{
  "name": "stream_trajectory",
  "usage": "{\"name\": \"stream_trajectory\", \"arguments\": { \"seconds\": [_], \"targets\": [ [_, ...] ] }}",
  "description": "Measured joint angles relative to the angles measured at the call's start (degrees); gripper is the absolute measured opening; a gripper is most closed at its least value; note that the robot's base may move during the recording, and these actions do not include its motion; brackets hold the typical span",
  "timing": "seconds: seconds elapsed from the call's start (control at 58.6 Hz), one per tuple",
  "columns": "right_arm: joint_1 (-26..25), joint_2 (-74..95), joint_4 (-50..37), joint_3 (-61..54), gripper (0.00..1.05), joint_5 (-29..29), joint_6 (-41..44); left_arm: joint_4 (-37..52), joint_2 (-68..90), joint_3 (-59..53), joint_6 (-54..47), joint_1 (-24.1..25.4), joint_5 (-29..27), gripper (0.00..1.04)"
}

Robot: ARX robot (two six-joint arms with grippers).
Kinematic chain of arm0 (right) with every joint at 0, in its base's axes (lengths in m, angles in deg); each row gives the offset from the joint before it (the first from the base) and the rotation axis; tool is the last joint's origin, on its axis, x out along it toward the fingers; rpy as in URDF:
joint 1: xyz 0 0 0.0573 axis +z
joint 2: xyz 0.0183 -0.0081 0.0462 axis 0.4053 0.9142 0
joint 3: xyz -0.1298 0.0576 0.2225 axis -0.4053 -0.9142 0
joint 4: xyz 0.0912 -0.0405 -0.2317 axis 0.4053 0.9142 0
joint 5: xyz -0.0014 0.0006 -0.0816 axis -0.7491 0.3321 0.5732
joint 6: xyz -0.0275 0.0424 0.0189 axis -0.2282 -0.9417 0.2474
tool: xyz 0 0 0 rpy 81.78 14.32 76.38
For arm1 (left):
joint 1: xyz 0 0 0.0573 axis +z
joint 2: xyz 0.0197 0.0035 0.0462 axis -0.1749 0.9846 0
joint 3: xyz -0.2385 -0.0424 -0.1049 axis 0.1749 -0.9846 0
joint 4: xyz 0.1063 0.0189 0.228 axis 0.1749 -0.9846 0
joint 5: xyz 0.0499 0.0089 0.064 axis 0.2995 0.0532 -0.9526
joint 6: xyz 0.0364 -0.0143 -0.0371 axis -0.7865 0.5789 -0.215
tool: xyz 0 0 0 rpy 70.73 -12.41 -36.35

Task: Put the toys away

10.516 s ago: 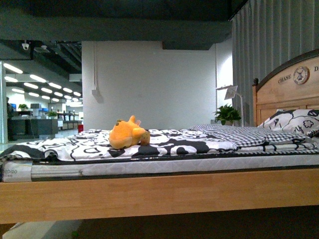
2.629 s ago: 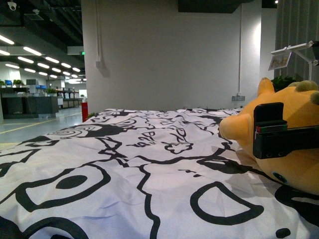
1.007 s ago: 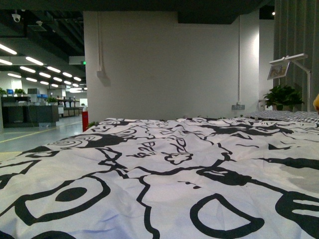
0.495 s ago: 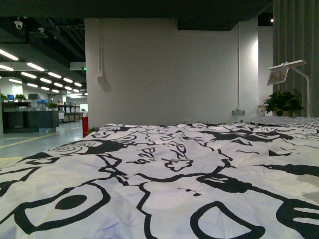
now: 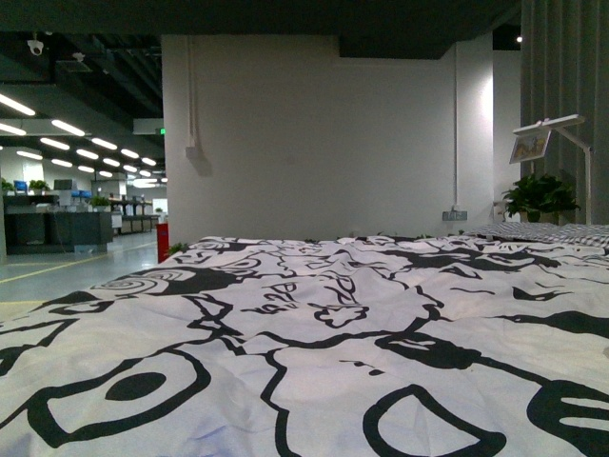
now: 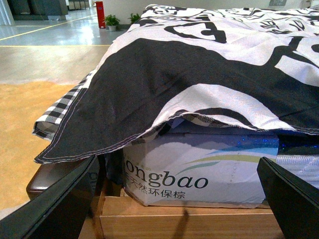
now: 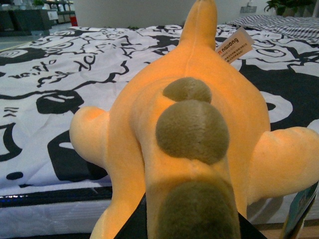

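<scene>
The right claw (image 7: 185, 225) pinches the orange plush toy (image 7: 192, 74), holding it up over the blanket (image 7: 45, 89), likely to carry it away. The left claw (image 6: 177, 162) gapes wide, empty, beside the mattress (image 6: 234, 169). Up front, only blanket shows.

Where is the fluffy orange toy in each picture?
Right wrist view: the soft orange-yellow plush toy fills most of the picture, close to the camera.
Front view: not in it.
Left wrist view: not in it.
Shared landmark: the black-and-white patterned bedspread shows in all three.
</scene>
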Motion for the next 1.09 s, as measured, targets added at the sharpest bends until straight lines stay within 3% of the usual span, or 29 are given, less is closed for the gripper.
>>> {"name": "stream_trajectory", "arguments": {
  "seconds": [0.427, 0.512, 0.58, 0.734, 0.837, 1.093],
  "targets": [
    [9.7, -8.0, 1.3, -6.3, 0.10, 9.3, 1.3, 0.0, 0.0, 0.0, 0.0, 0.0, 0.0, 0.99],
    [14.9, -9.5, 2.0, -7.2, 0.10, 15.5, 1.3, 0.0, 0.0, 0.0, 0.0, 0.0, 0.0, 0.99],
    [16.5, -10.3, 2.3, -7.8, 0.10, 15.7, 1.5, 0.0, 0.0, 0.0, 0.0, 0.0, 0.0, 0.99],
    [17.0, -12.0, 2.9, -8.7, 0.10, 16.0, 1.5, 0.0, 0.0, 0.0, 0.0, 0.0, 0.0, 0.99],
    [17.0, -18.6, 10.3, -9.2, 0.10, 16.0, 1.5, 0.0, 0.0, 0.0, 0.0, 0.0, 0.0, 0.99],
    [17.1, -22.8, 10.8, -11.9, 0.10, 16.1, 1.5, 0.0, 0.0, 0.0, 0.0, 0.0, 0.0, 0.99]
  ]
}}
